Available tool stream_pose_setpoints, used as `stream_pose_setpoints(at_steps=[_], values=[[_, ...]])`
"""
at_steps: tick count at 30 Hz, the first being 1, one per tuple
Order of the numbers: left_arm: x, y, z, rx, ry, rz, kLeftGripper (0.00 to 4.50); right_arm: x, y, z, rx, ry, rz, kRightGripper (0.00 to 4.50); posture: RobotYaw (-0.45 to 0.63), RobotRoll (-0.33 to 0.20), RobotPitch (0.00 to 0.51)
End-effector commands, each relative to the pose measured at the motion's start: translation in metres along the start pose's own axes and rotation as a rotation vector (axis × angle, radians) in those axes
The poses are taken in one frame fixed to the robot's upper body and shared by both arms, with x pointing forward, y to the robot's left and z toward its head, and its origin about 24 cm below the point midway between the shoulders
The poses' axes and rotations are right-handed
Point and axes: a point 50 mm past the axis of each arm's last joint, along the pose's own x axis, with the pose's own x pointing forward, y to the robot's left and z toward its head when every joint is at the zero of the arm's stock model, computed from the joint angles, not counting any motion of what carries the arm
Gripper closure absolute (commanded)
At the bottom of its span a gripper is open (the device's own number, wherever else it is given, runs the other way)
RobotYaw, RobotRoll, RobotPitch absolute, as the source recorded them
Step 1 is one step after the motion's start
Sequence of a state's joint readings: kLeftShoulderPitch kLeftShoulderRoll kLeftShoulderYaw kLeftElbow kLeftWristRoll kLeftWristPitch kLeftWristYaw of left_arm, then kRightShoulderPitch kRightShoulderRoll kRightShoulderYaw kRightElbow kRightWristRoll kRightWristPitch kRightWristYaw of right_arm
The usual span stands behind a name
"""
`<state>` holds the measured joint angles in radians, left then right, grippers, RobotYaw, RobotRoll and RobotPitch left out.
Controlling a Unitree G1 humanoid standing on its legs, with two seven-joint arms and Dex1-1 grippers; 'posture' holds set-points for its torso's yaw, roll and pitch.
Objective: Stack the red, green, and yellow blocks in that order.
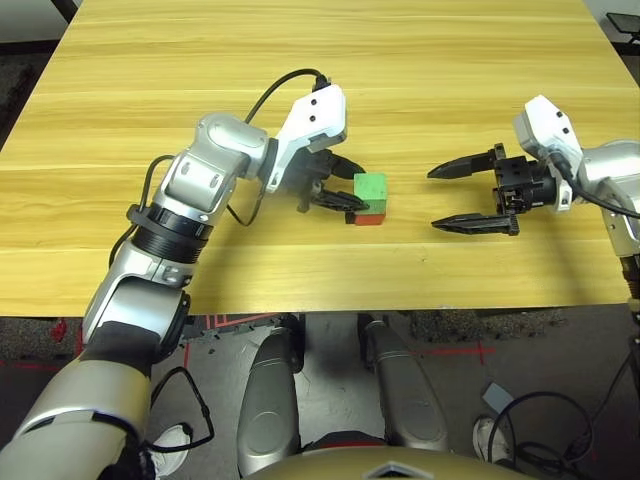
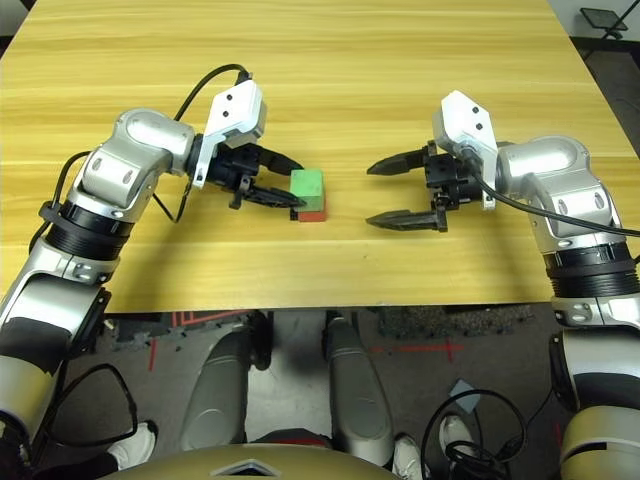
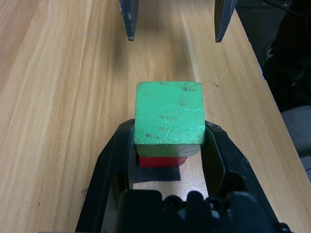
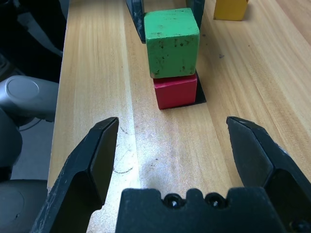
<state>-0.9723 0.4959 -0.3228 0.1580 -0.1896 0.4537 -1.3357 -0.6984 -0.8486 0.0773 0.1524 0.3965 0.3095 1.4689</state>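
1. Your left gripper (image 3: 167, 141) pinches the green block (image 3: 168, 112), which sits on the red block (image 4: 175, 91) over a black patch (image 4: 200, 94).
2. Your right gripper (image 1: 475, 195) is spread wide, facing that stack, bare table (image 1: 300, 60) between them.
3. The yellow block (image 4: 230, 8) lies just beyond the left gripper.

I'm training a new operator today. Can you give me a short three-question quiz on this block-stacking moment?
1. True or false: the green block sits on the red block.
2. Which claw is shut on the green block: A left, B right?
3. Fill in: the block not yet stacked is ____.

Key: 1 true; 2 A; 3 yellow.
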Motion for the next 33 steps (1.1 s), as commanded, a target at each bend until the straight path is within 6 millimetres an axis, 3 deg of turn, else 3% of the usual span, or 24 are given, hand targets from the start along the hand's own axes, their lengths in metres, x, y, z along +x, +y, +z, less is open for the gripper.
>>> stream_pose_setpoints(at_steps=[1, 7, 12, 15, 19, 26, 33], values=[[0.004, -0.002, -0.002, 0.004, 0.015, -0.014, 2.11, -0.001, 0.003, 0.001, -0.009, -0.004, 0.001, 0.0, -0.2, -0.11, 0.326], [-0.005, -0.005, 0.006, -0.004, -0.003, -0.026, 0.02, -0.002, 0.002, 0.0, -0.007, -0.005, 0.001, 0.0, -0.2, -0.112, 0.323], [-0.042, -0.011, 0.025, 0.017, -0.065, -0.061, 0.02, -0.004, 0.001, 0.0, -0.006, -0.002, -0.001, 0.0, -0.18, -0.112, 0.321], [-0.078, -0.004, 0.017, 0.027, -0.021, -0.03, 0.02, -0.002, 0.0, 0.0, -0.006, -0.007, 0.004, 0.0, -0.16, -0.106, 0.319], [-0.1, 0.008, 0.005, 0.075, 0.091, 0.026, 0.02, 0.001, -0.002, 0.001, -0.008, -0.014, 0.006, 0.0, -0.15, -0.104, 0.315], [-0.094, 0.037, -0.013, 0.169, 0.166, 0.079, 0.02, 0.007, -0.006, 0.003, -0.017, -0.026, 0.018, 0.0, -0.14, -0.112, 0.307], [-0.08, 0.053, -0.027, 0.173, 0.192, 0.087, 0.02, 0.009, -0.001, 0.004, -0.01, -0.03, 0.02, 0.0, -0.19, -0.118, 0.312]])
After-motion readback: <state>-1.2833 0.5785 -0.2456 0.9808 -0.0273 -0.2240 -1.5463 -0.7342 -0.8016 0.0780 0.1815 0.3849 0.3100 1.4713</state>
